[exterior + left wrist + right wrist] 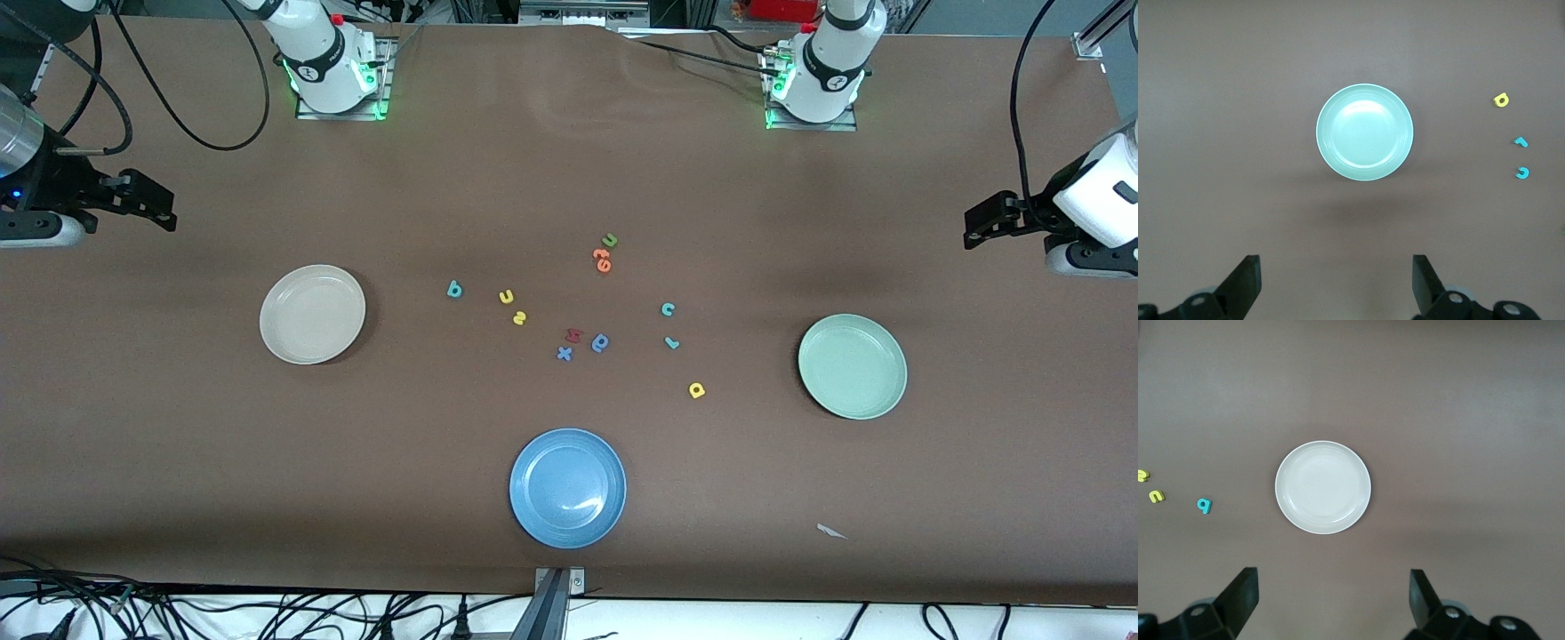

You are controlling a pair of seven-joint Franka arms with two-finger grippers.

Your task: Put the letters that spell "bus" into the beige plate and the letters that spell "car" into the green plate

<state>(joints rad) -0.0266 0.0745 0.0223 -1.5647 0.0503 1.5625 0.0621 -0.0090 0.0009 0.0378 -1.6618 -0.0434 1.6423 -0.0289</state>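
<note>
Grippers waited released at the counter's ends: left gripper [1335,283] over green plate [1364,132], right gripper [1333,600] over beige plate [1323,487].

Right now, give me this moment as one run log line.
stage: start | left pincer: open, over green plate | right pincer: open, over beige plate | bus, car letters: on table, none plated

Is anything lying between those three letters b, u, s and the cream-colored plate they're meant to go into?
Nothing visible does. The teal b, yellow u and yellow s lie on bare table, with only open brown surface between them and the beige plate. The other letters all lie toward the left arm's end.
</note>
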